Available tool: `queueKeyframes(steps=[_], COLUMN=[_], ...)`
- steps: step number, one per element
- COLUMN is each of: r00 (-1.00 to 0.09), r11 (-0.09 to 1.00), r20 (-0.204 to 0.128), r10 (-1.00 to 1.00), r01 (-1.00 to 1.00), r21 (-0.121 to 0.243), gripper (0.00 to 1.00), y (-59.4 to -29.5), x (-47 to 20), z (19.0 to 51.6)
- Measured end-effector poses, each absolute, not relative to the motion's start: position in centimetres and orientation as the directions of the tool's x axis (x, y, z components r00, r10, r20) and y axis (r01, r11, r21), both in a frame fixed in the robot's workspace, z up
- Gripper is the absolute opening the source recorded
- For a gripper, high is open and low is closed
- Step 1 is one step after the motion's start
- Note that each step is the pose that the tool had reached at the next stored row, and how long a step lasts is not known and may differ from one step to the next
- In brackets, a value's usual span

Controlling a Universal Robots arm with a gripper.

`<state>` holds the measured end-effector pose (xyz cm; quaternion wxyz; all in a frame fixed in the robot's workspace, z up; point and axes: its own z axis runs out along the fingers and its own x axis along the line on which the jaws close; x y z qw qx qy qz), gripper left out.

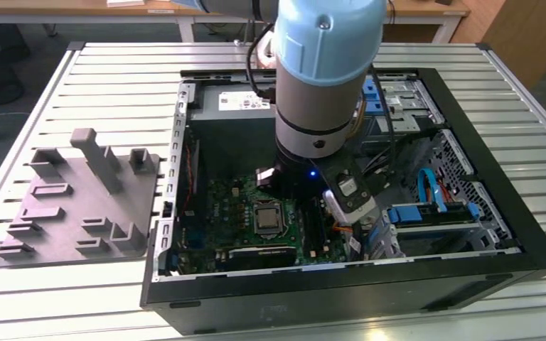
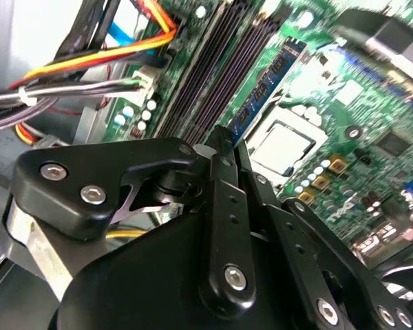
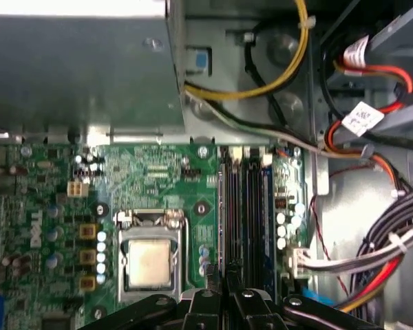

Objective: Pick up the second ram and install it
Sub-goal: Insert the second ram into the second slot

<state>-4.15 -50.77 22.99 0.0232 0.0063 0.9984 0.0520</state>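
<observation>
Install step in hand: gripper [image 3: 225,278] sits low over mobo memory slots [image 3: 244,213], fingers nearly closed on second ram [image 3: 228,265], held edge-on. Next calls for exact slot alignment.

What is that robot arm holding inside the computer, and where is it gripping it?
A memory stick, most likely. The gripper hangs over the memory slots on the green motherboard, its fingers nearly closed on the stick, which is held edge-on.

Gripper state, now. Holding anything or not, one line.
Gripper: fingers nearly closed over the memory slots inside the computer case; the second ram is most likely between them.
</observation>
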Motion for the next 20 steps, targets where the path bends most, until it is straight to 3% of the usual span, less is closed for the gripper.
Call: queueKeyframes(steps=[2, 20], r00=[-0.999, -0.999], r11=[0.993, 0.993], r20=[-0.046, -0.045], r10=[0.015, -0.016], r01=[0.010, -0.021], r21=[0.119, 0.118], gripper=[0.14, 0.14], y=[-50.77, -50.68], x=[-4.15, -4.03], z=[22.93, 22.05])
